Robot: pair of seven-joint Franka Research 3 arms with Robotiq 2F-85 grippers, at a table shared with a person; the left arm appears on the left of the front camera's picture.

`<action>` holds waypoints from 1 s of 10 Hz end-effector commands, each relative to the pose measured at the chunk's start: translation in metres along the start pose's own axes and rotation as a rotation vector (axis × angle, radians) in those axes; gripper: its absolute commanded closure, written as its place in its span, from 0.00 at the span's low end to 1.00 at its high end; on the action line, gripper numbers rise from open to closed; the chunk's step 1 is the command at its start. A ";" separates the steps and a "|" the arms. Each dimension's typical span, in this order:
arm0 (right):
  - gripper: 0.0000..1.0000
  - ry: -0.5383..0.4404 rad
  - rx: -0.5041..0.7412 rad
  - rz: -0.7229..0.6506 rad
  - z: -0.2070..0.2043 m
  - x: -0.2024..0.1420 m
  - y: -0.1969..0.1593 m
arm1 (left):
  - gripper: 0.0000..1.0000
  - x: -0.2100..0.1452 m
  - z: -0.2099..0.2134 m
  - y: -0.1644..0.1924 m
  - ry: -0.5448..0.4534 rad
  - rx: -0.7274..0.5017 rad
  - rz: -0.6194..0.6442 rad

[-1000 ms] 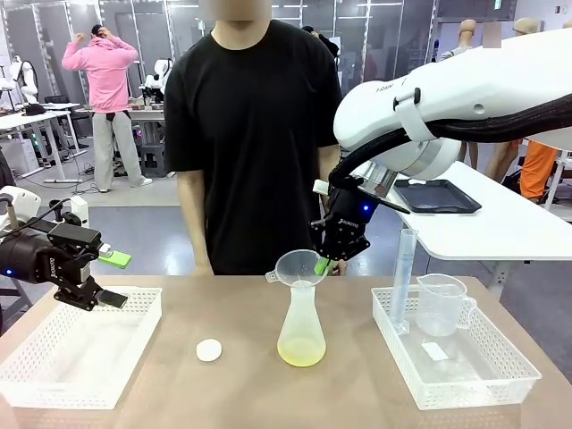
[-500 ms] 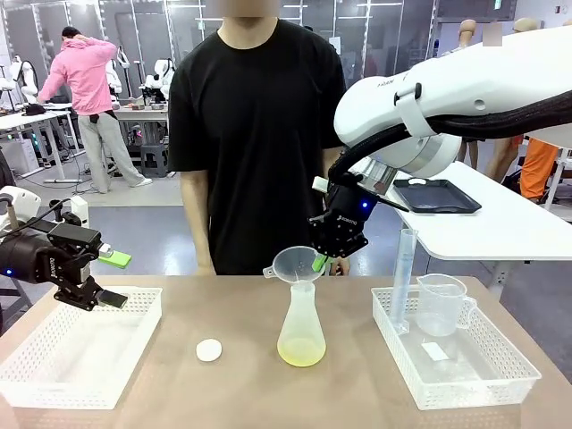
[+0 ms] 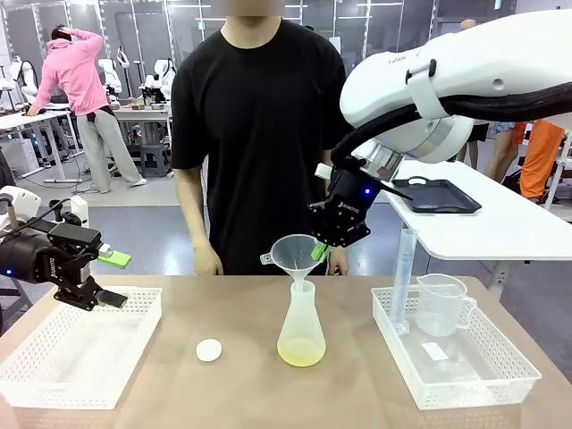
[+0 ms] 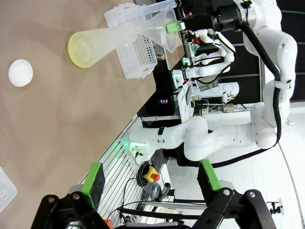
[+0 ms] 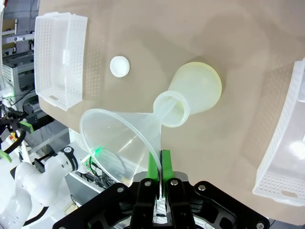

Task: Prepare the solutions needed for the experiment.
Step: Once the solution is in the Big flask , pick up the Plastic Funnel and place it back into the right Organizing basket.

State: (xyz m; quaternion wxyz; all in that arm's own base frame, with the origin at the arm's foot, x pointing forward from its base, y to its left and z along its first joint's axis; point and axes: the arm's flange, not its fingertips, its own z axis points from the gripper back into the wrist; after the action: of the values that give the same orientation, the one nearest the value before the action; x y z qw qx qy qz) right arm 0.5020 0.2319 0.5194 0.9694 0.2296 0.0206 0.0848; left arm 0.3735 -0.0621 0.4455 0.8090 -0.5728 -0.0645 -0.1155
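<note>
While my right claw [image 3: 320, 255] hangs above the table's middle, its 2 jaws are pinched tight on the rim of a clear funnel [image 3: 295, 250]. The right wrist camera gives that grip best: my green pads [image 5: 152, 164] press together on the thin plastic wall, and just beyond them the funnel [image 5: 121, 140] slopes its spout to the flask [image 5: 195, 90] mouth. I cannot tell whether the tip is inside the neck.

From the front I get what the wrist cannot give. The frosted flask [image 3: 301, 326] stands upright directly below this claw, with a shallow layer of pale yellow-green liquid [image 3: 301, 355] at its bottom. A white cap [image 3: 208, 350] lies on the table below and toward my left side. Off to my right, a white basket [image 3: 447, 384] holds a tall cylinder [image 3: 404, 273] and a handled beaker [image 3: 440, 304]. A person [image 3: 259, 116] in black stands just behind the claw.

My left claw [image 3: 114, 279] hovers over the near corner of another white basket [image 3: 54, 380], jaws spread wide and holding nothing. Its own camera shows both green pads [image 4: 93, 179] far apart, with the flask [image 4: 109, 40] and cap [image 4: 20, 72] well ahead.

White print on both claw bodies is too small to read.
</note>
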 end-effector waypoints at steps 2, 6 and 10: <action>1.00 -0.040 0.006 -0.033 0.026 -0.016 0.015 | 0.00 0.001 -0.001 -0.002 -0.006 -0.021 -0.006; 1.00 -0.114 0.030 0.006 0.058 -0.033 0.033 | 0.00 0.001 -0.001 -0.002 -0.006 -0.021 -0.006; 1.00 -0.105 0.054 -0.009 0.087 -0.052 0.012 | 0.00 0.001 -0.001 -0.002 -0.006 -0.021 -0.006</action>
State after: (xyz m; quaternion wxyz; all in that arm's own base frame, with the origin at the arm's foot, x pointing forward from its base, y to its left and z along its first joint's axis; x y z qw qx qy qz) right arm 0.4666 0.2199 0.5961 0.9634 0.2538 -0.0293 0.0806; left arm 0.3735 -0.0621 0.4454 0.8090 -0.5728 -0.0645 -0.1154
